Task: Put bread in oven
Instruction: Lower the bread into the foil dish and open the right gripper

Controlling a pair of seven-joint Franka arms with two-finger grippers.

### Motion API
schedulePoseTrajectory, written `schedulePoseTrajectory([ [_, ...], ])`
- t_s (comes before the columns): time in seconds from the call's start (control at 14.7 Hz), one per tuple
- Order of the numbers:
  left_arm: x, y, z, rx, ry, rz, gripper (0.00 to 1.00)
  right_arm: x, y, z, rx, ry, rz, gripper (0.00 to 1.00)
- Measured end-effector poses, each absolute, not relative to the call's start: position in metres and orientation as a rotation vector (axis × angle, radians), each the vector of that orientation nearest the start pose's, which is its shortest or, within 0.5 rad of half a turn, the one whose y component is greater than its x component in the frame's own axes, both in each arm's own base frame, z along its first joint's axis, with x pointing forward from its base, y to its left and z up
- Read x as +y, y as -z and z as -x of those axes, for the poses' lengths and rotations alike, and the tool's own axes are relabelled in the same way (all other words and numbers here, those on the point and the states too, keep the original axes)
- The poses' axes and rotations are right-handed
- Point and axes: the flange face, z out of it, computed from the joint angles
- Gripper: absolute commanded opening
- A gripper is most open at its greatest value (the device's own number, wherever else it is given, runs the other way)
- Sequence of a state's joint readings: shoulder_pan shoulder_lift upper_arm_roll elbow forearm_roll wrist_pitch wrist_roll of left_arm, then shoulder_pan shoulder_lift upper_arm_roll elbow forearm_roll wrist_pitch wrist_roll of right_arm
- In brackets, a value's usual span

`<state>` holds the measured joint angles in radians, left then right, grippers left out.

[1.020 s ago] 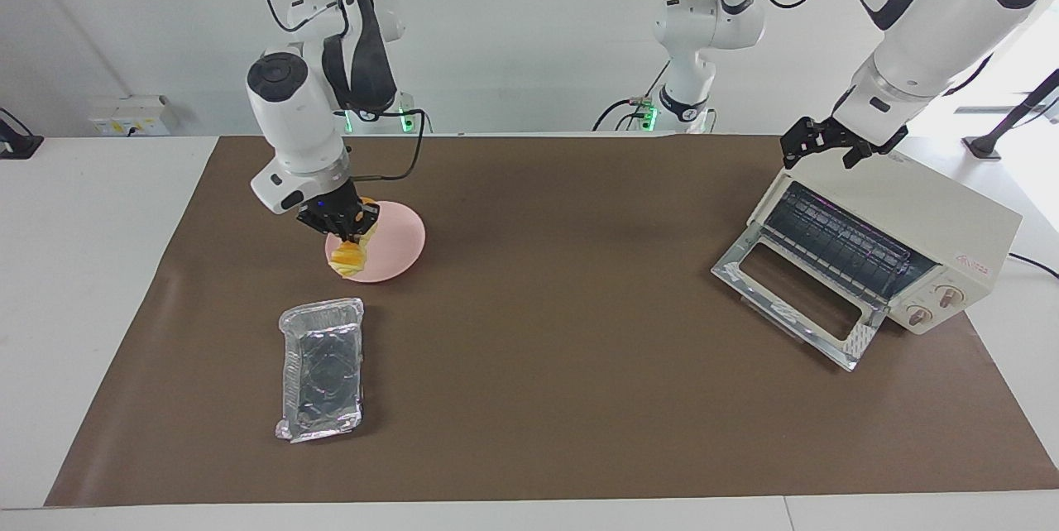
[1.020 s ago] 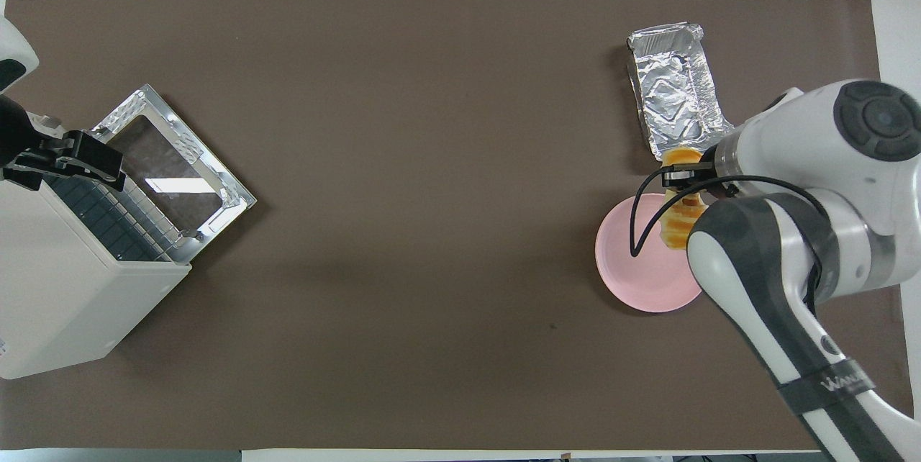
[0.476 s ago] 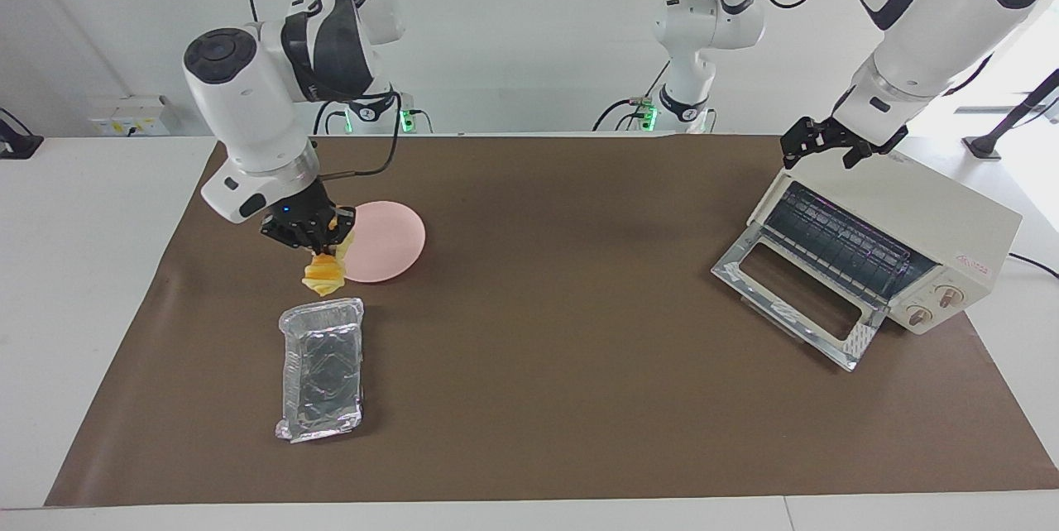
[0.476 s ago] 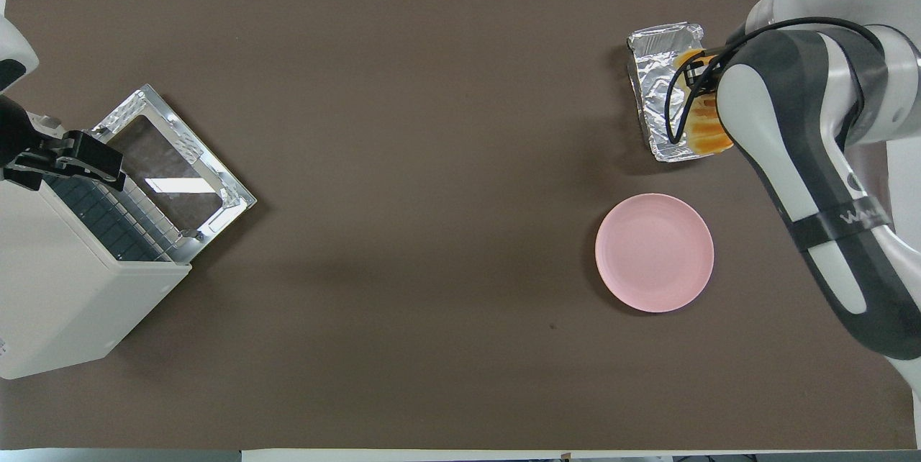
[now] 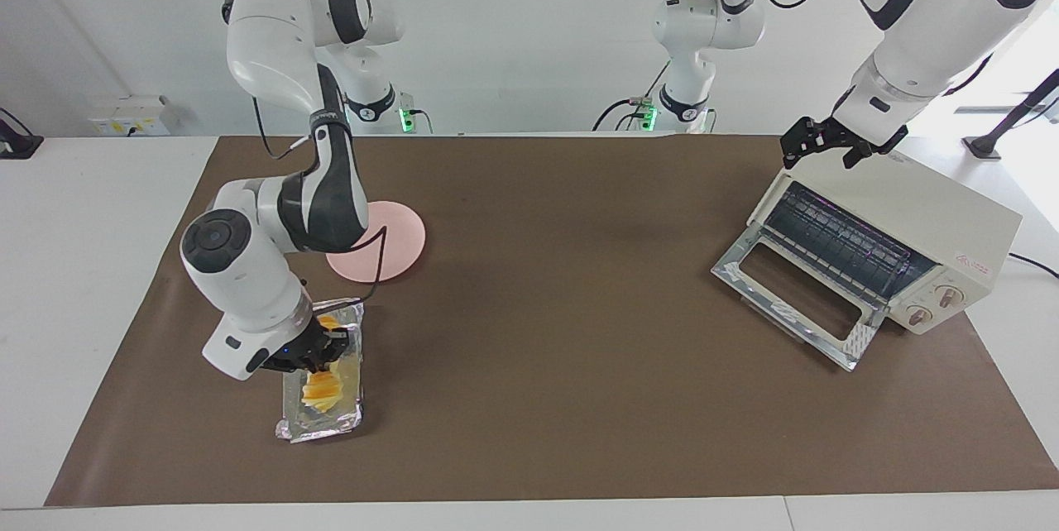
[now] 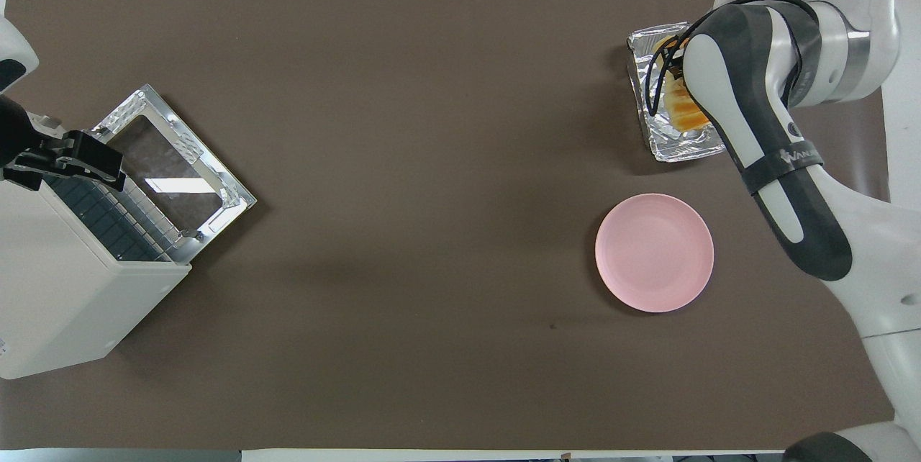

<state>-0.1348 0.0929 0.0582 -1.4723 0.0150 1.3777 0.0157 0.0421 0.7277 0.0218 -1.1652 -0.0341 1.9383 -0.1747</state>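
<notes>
The bread [image 5: 321, 388], a yellow-orange ridged loaf, hangs level from my right gripper [image 5: 317, 363], which is shut on it. The loaf is at the crinkled silver foil tray [image 5: 324, 427] at the right arm's end of the table; I cannot tell whether it touches the tray's bottom. In the overhead view the bread [image 6: 681, 106] shows within the outline of the foil tray [image 6: 685, 150] beside the right arm. The cream-white oven [image 5: 918, 212] stands at the left arm's end with its glass door [image 5: 786, 299] dropped open. My left gripper [image 5: 821, 152] is open just over the oven's top edge.
The round pink plate [image 5: 399, 240] lies bare, nearer to the robots than the foil tray. A brown mat [image 5: 563, 283] covers the table. The oven [image 6: 57, 289] and its open door [image 6: 173, 174] also show in the overhead view.
My right gripper has lifted the bread off the pink plate, carried it away from the robots and lowered it toward the foil tray. The left arm has not moved.
</notes>
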Motion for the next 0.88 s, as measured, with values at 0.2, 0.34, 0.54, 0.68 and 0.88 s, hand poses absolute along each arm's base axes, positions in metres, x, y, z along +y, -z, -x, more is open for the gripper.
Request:
schedulePoseTrajectory([
  [0.2,-0.043,-0.603,-0.56,0.141,-0.29,3.099,1.0,0.041,-0.353,-0.762,-0.393,0.142,3.141,0.0],
  [0.34,-0.043,-0.603,-0.56,0.141,-0.29,3.099,1.0,0.043,-0.344,-0.762,-0.4,0.163,3.139,0.0],
  [0.54,-0.043,-0.603,-0.56,0.141,-0.29,3.099,1.0,0.046,-0.335,-0.76,-0.406,0.143,3.137,0.0],
  [0.68,-0.043,-0.603,-0.56,0.141,-0.29,3.099,1.0,0.046,-0.332,-0.759,-0.405,0.133,3.137,0.99],
  [0.88,-0.043,-0.603,-0.56,0.141,-0.29,3.099,1.0,0.043,-0.333,-0.757,-0.4,0.115,3.139,1.0],
])
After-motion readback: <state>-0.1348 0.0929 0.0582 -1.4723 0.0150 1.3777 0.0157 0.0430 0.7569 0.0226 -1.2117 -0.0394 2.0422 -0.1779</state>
